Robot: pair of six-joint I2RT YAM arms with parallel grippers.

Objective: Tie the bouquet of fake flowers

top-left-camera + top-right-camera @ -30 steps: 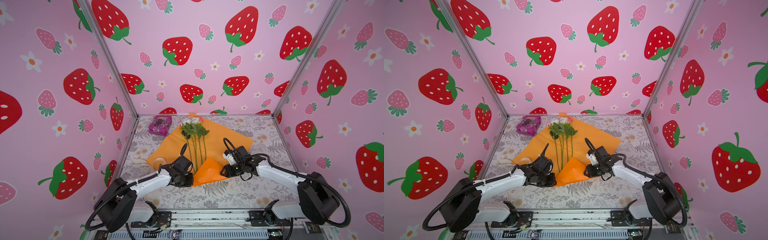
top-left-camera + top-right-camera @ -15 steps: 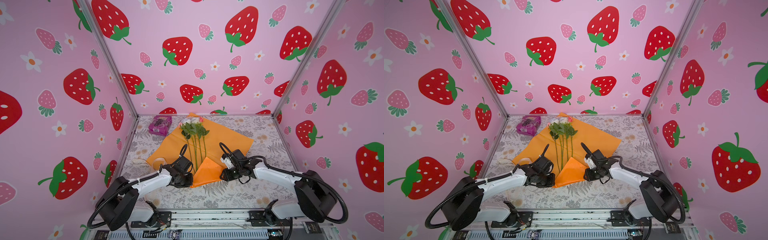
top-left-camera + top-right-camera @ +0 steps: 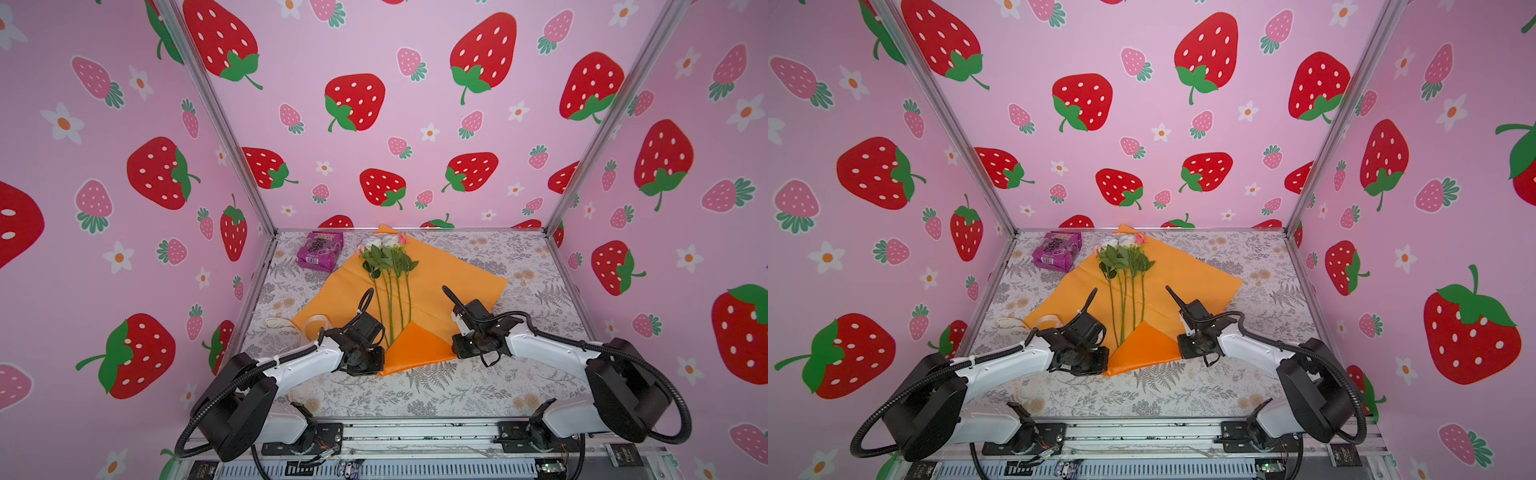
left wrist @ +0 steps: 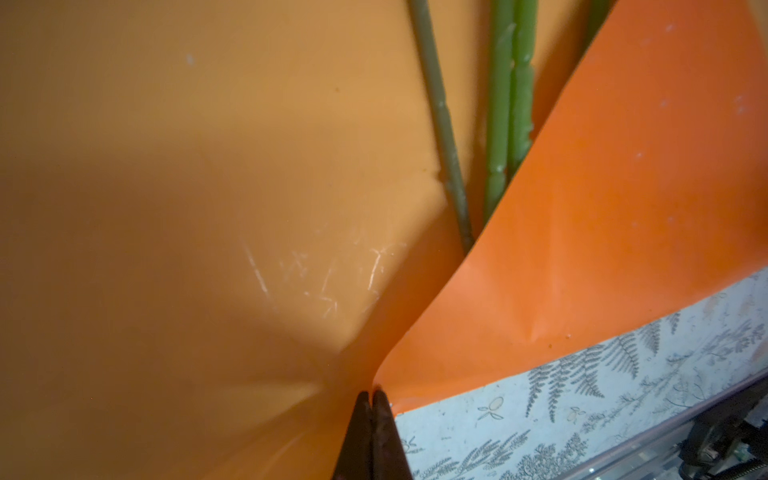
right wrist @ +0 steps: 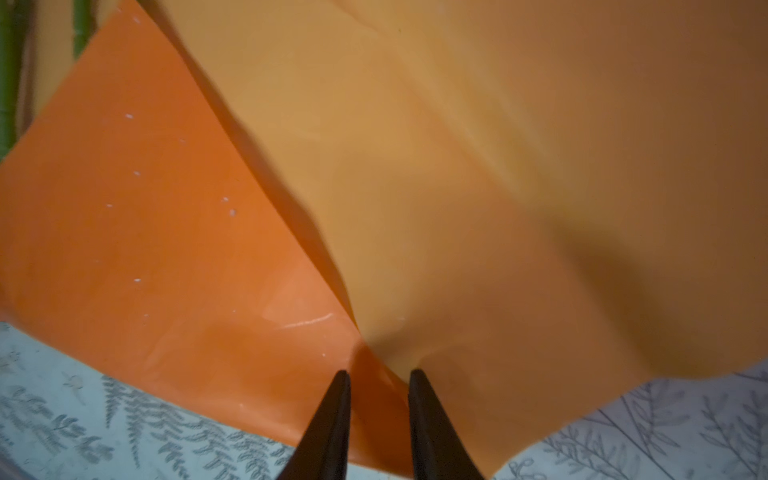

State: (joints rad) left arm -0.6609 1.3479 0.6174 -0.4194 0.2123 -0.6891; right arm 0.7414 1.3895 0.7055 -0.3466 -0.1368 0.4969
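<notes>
The bouquet of fake flowers lies on the table with its pink and white heads point(image 3: 384, 243) to the rear and its green stems point(image 3: 392, 303) running toward me over orange wrapping paper point(image 3: 449, 282). The paper's near corner is folded up over the stem ends as a brighter flap point(image 3: 419, 347). My left gripper point(image 4: 371, 395) is shut on the paper at the flap's left fold, close to the stems point(image 4: 503, 124). My right gripper point(image 5: 378, 376) is part open over the paper at the flap's right fold point(image 5: 145, 249), not yet gripping it.
A purple snack packet point(image 3: 320, 251) lies at the back left. A cream ribbon coil point(image 3: 316, 324) rests by the paper's left corner, just behind my left arm. Pink strawberry walls close in on three sides. The metal rail point(image 3: 415, 432) runs along the front edge.
The raised flap has come down flatter over the stem ends. My right gripper moved down and slightly right with it. Both grippers have closed further.
</notes>
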